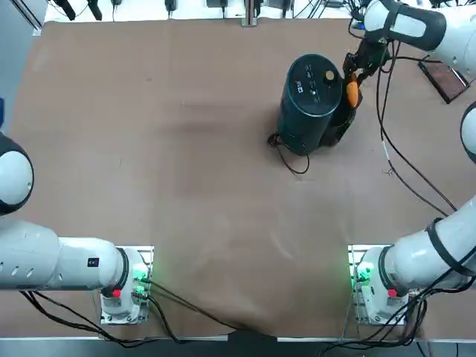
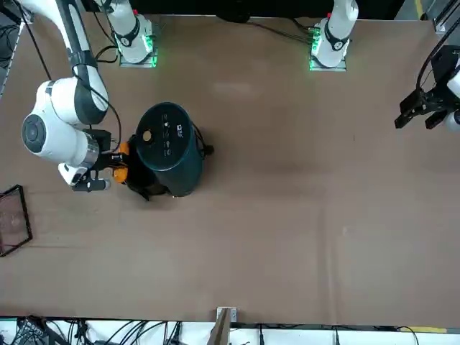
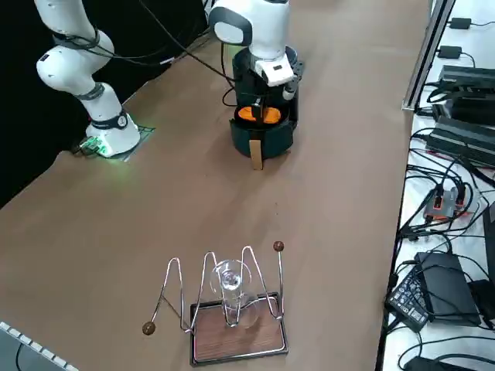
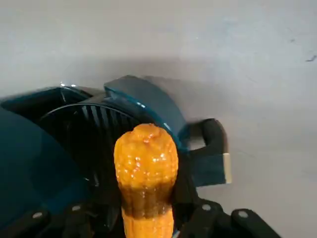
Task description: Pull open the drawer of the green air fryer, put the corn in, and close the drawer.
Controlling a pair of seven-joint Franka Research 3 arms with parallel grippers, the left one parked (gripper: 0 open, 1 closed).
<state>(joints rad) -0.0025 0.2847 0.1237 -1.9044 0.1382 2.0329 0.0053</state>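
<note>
Brown worktop (image 1: 186,208) stretched out around your job, and the corn (image 4: 146,173) was gripped between the fingers of your right gripper (image 4: 148,225), over the pulled-out drawer (image 4: 89,121). Around it stood the green air fryer (image 1: 309,100), toward the worktop's far edge, right of its middle; beyond the drawer's handle (image 3: 256,154), a wire rack (image 3: 236,309) sat near the right edge. You had the drawer open; lowering the corn, releasing it and closing up seemed left.

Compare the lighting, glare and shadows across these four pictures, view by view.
Top view: soft pale sheen on the table; front view: faint shadowy streaks across it; right side view: glints on the glass; wrist view: bright highlights on the corn, soft shadow beside the drawer.
</note>
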